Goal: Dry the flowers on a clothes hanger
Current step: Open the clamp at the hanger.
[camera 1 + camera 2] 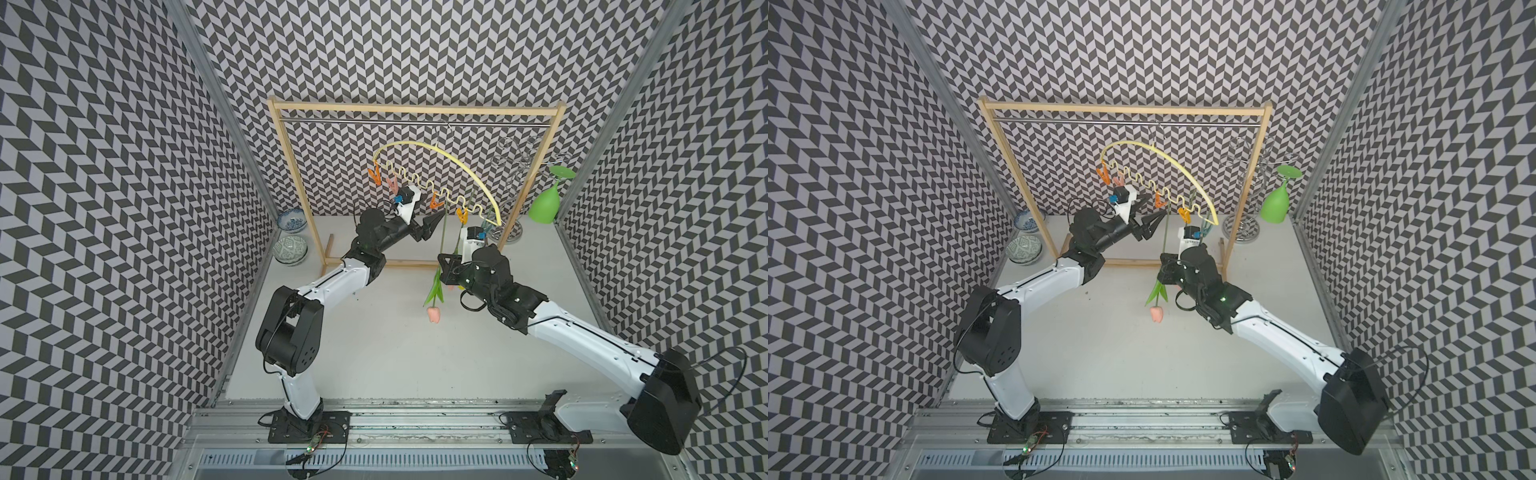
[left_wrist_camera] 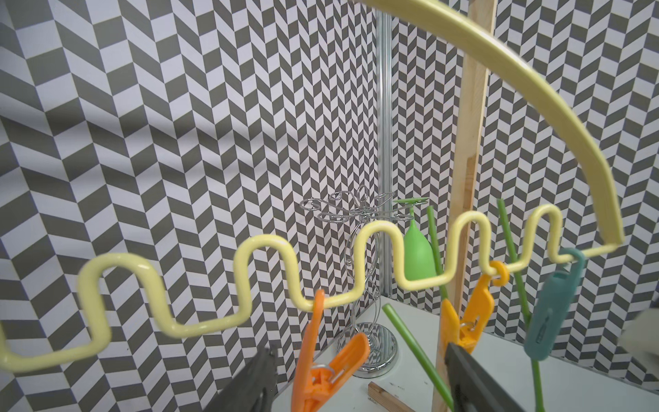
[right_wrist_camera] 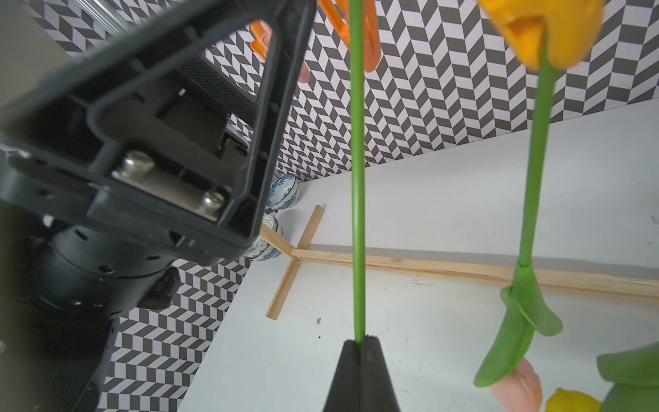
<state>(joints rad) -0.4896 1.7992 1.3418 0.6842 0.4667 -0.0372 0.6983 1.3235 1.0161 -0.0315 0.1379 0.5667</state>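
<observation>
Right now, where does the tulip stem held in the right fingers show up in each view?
Both top views: tulip stem, centre, below the orange peg.
Left wrist: slanted, low centre.
Right wrist: upright, mid-frame, pinched in the right fingers.
Shared landmark: the orange peg, beside its tip.

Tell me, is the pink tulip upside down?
Upside down: the pink tulip has its head lowest, stem rising toward the clothes hanger.

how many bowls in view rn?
2. Both sit at the far left corner of the table: a blue-and-white bowl nearest the back wall, and a green-patterned bowl just in front of it. None appears hidden.
</observation>
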